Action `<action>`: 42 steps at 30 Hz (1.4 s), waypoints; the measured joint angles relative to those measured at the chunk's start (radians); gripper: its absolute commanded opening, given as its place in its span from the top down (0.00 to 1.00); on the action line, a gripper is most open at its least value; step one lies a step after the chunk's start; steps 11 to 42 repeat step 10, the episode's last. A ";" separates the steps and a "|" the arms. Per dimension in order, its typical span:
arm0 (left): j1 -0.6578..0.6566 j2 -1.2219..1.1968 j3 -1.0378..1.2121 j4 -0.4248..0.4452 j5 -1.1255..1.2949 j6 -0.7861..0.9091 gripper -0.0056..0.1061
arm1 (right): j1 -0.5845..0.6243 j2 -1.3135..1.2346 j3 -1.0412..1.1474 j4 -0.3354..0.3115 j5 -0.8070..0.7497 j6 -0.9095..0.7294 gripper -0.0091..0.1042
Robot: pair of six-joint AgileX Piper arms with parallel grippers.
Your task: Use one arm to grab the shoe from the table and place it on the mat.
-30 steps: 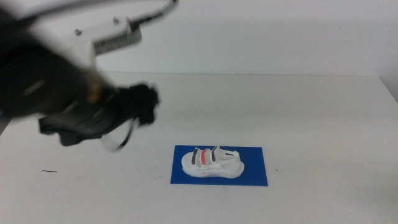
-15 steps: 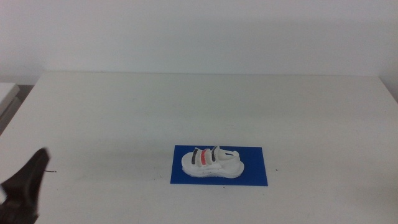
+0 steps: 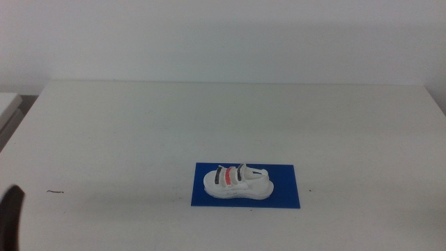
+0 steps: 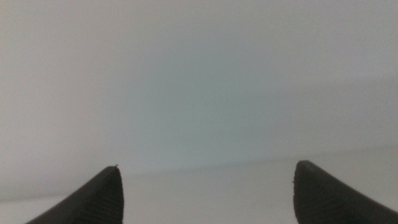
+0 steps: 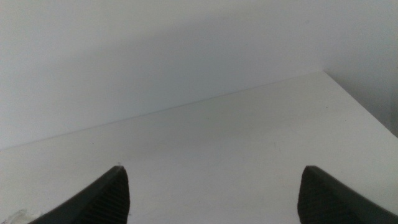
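Note:
The white shoe [image 3: 237,183] with one red and one dark strap lies on its sole on the blue mat [image 3: 284,187], at the front middle of the white table [image 3: 230,118]. The left arm shows only as a dark tip [image 3: 10,215] at the bottom left corner of the middle view, far from the shoe. In the left wrist view my left gripper [image 4: 206,186] is open and empty, facing bare wall and table. The right arm is out of the middle view; in the right wrist view my right gripper [image 5: 212,186] is open and empty over bare table.
A small dark mark [image 3: 54,192] lies on the table near the front left. The table's right far corner shows in the right wrist view [image 5: 323,72].
The left arm has pulled back from over the table's left side to the bottom left corner, nearly out of view. The shoe and mat have not moved.

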 measured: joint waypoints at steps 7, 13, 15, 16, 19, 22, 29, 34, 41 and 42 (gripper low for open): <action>0.054 0.000 0.027 0.048 0.069 0.002 0.11 | 0.000 0.000 0.000 0.000 0.000 0.000 0.22; 0.064 0.000 0.027 0.050 0.069 0.002 0.11 | 0.000 0.000 0.000 0.000 0.000 0.000 0.22; 0.064 0.000 0.027 0.050 0.069 0.002 0.11 | 0.000 0.000 0.000 0.000 0.000 0.000 0.22; 0.064 0.000 0.027 0.050 0.069 0.002 0.11 | 0.000 0.000 0.000 0.000 0.000 0.000 0.22; 0.064 0.000 0.027 0.050 0.069 0.002 0.11 | 0.000 0.000 0.000 0.000 0.000 0.000 0.22; 0.064 0.000 0.027 0.050 0.069 0.002 0.11 | 0.000 0.000 0.000 0.000 0.000 0.000 0.22; 0.064 0.000 0.027 0.050 0.069 0.002 0.11 | 0.000 0.000 0.000 0.000 0.000 0.000 0.22; 0.064 0.000 0.027 0.050 0.069 0.002 0.11 | 0.000 0.000 0.000 0.000 0.000 0.000 0.22; 0.064 0.000 0.027 0.050 0.069 0.002 0.11 | 0.000 0.000 0.000 0.000 0.000 0.000 0.22; 0.064 0.000 0.027 0.050 0.069 0.002 0.11 | 0.000 0.000 0.000 0.000 0.000 0.000 0.22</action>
